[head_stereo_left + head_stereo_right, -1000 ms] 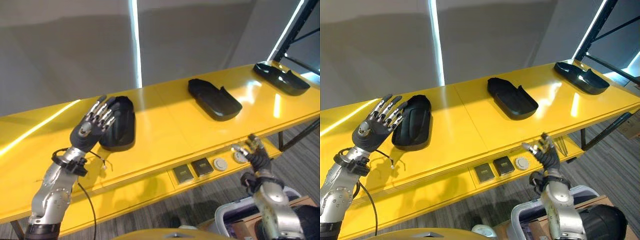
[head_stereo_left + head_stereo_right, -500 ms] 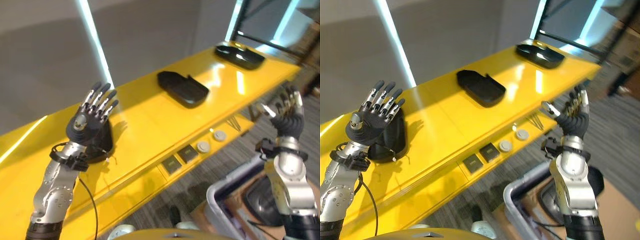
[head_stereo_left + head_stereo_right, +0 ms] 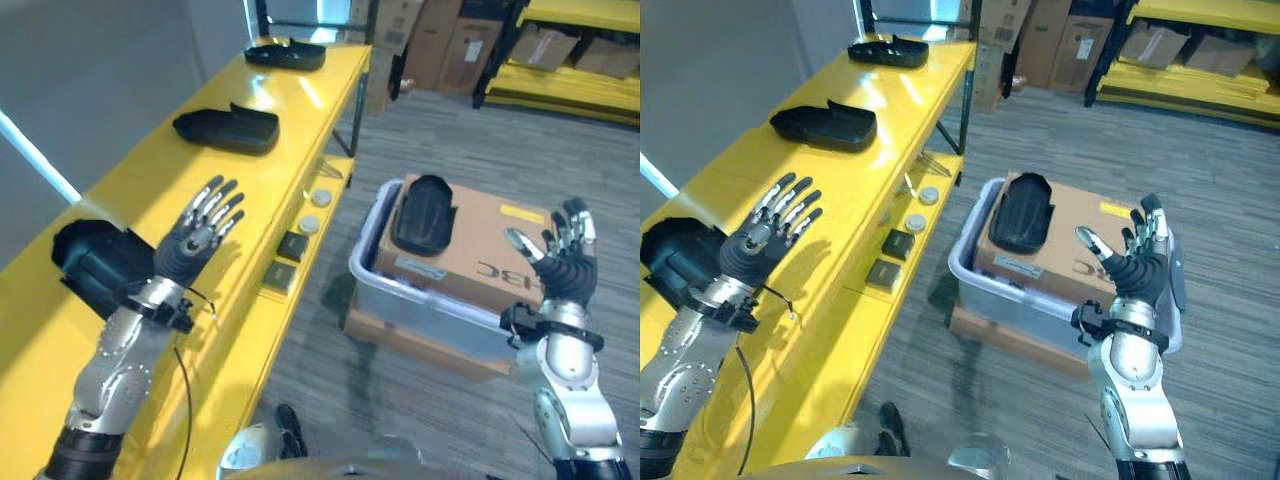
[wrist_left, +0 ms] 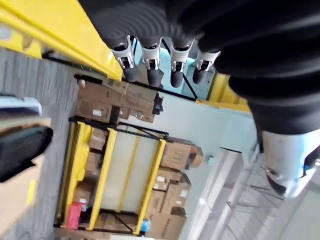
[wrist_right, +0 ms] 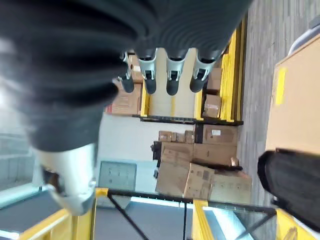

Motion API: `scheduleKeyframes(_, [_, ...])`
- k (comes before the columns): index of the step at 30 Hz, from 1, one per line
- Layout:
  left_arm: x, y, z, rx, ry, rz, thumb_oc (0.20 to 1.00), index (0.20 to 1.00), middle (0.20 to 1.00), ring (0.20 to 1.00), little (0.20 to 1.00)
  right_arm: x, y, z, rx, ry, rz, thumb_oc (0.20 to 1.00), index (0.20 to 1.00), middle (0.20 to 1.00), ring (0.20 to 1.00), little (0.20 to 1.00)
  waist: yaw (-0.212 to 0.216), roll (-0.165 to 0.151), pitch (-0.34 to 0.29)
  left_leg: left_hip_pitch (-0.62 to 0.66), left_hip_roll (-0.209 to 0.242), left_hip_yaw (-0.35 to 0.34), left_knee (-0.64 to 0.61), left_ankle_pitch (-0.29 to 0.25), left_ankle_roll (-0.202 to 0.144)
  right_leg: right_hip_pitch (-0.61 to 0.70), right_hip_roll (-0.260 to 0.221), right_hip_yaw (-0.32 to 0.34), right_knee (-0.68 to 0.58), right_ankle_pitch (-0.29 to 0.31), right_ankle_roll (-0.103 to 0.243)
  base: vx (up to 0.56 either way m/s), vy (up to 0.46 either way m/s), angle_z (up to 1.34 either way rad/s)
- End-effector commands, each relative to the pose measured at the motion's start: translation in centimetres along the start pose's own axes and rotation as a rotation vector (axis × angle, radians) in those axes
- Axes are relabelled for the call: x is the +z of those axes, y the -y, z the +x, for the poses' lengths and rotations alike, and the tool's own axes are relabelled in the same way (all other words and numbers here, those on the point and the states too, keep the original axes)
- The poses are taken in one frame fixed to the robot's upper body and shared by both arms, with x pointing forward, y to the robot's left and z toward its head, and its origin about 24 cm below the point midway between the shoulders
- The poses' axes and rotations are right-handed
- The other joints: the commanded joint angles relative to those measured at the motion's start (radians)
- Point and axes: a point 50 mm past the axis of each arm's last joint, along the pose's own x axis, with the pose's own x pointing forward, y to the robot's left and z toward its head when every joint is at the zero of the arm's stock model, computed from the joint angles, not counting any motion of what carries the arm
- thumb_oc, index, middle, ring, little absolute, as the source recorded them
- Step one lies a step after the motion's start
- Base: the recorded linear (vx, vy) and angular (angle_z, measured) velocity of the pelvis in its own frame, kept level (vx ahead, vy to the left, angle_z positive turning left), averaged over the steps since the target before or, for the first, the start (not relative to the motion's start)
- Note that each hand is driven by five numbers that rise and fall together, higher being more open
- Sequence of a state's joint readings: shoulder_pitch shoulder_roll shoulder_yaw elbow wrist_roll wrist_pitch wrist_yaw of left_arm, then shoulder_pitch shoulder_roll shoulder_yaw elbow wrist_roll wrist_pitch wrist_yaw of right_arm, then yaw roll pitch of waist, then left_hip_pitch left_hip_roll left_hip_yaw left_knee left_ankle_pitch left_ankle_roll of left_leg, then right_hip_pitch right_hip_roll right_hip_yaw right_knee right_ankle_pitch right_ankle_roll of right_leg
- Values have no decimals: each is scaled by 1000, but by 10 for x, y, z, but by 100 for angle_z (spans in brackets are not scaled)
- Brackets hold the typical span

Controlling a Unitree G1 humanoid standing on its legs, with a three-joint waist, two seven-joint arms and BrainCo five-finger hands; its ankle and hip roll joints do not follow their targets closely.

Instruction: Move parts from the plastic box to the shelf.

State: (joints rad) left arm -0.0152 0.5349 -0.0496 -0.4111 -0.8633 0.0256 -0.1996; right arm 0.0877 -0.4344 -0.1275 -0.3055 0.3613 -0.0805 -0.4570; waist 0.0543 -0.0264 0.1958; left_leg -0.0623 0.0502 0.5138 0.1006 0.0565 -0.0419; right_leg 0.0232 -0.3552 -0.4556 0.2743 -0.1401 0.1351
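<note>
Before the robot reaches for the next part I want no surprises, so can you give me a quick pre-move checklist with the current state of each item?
1. Left hand empty, fingers straight over the yellow shelf: ok.
2. Right hand empty, fingers spread: ok.
3. Black part waiting on the cardboard box in the plastic box: ok.
4. Nothing lying on that part: ok.
5. Three black parts on the shelf, bare yellow between them for another: ok.
6. More parts deeper in the plastic box: cannot tell.
</note>
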Motion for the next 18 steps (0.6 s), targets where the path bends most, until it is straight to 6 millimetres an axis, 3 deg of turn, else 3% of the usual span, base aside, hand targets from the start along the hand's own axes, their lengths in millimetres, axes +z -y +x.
scheduleKeyframes(1, [21, 1, 2, 0, 124, 1, 1000, 1000, 1000, 1000, 1000, 37, 11, 6, 15, 188, -42, 1000, 1000, 1000, 1000, 1000, -27, 32, -69, 134, -11, -171, 3, -200, 64, 15, 54, 75, -223, 225, 102, -7, -490, -177])
scheduleKeyframes(6, [15, -1, -3, 48, 117, -53, 1000, 1000, 1000, 1000, 1000, 35, 16, 1, 87, 156, -43, 1000, 1000, 1000, 1000, 1000, -71, 23, -84, 158, 57, -128, -39, -151, 23, 23, 119, 88, -267, 198, 85, 17, -342, -75])
scheduleKeyframes(9, [4, -2, -5, 89, 96, -65, 1000, 1000, 1000, 1000, 1000, 32, 12, 1, 163, 140, -51, 1000, 1000, 1000, 1000, 1000, -97, 11, -91, 149, 131, -98, -10, -127, -21, 27, 175, 90, -292, 184, 38, 35, -357, -15])
scheduleKeyframes(10, [3, -2, -5, 90, 96, -65, 1000, 1000, 1000, 1000, 1000, 32, 11, 2, 166, 141, -51, 1000, 1000, 1000, 1000, 1000, -97, 12, -91, 147, 137, -97, -4, -127, -24, 27, 179, 90, -293, 183, 34, 43, -367, -18])
scheduleKeyframes(11, [-3, -2, -4, 105, 84, -74, 1000, 1000, 1000, 1000, 1000, 32, 8, 4, 193, 138, -54, 1000, 1000, 1000, 1000, 1000, -100, 5, -88, 126, 178, -96, 45, -122, -42, 25, 198, 93, -295, 178, 11, 39, -359, -22])
scheduleKeyframes(13, [-8, -4, -3, 130, 83, -64, 1000, 1000, 1000, 1000, 1000, 31, 2, 9, 225, 136, -46, 1000, 1000, 1000, 1000, 1000, -97, 7, -80, 94, 225, -117, 126, -102, -63, 19, 225, 102, -287, 165, -16, 46, -366, -10])
scheduleKeyframes(15, [-12, -8, -6, 170, 79, -67, 1000, 1000, 1000, 1000, 1000, 29, -9, 13, 274, 125, -43, 1000, 1000, 1000, 1000, 1000, -75, 15, -58, 33, 266, -199, 263, -41, -88, 18, 265, 136, -272, 143, -54, 70, -309, -36])
scheduleKeyframes(16, [-13, -10, -8, 181, 77, -65, 1000, 1000, 1000, 1000, 1000, 28, -12, 14, 283, 118, -43, 1000, 1000, 1000, 1000, 1000, -65, 20, -50, 7, 267, -239, 311, -19, -92, 21, 282, 155, -273, 139, -67, 0, -204, -66])
scheduleKeyframes(17, [-13, -12, -9, 189, 79, -62, 1000, 1000, 1000, 1000, 1000, 27, -14, 15, 291, 112, -38, 1000, 1000, 1000, 1000, 1000, -58, 17, -44, -22, 254, -260, 339, 0, -76, 14, 287, 163, -276, 150, -82, -1, -134, -68])
scheduleKeyframes(18, [-13, -14, -11, 201, 77, -62, 1000, 1000, 1000, 1000, 1000, 25, -16, 15, 303, 98, -30, 1000, 1000, 1000, 1000, 1000, -47, 18, -39, -45, 221, -300, 361, -11, -63, 13, 291, 186, -272, 147, -86, 9, -72, -55])
